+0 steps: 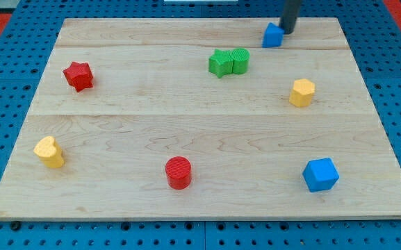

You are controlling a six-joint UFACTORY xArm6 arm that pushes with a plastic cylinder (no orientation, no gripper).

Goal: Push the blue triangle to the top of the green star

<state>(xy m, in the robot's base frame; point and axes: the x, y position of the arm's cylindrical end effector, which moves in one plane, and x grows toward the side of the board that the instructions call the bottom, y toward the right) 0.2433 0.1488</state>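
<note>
The blue triangle [272,35] sits near the board's top edge, right of centre. The green star [220,63] lies below and to the left of it, touching a green cylinder [240,60] on its right side. My tip [286,32] is at the top of the view, right against the blue triangle's right side. The rod runs up out of the view.
A red star [78,76] is at the left. A yellow hexagon [301,92] is at the right. A yellow heart [49,152] is at the lower left, a red cylinder [178,172] at the bottom centre, a blue cube [320,174] at the lower right. The wooden board [200,125] lies on a blue pegboard.
</note>
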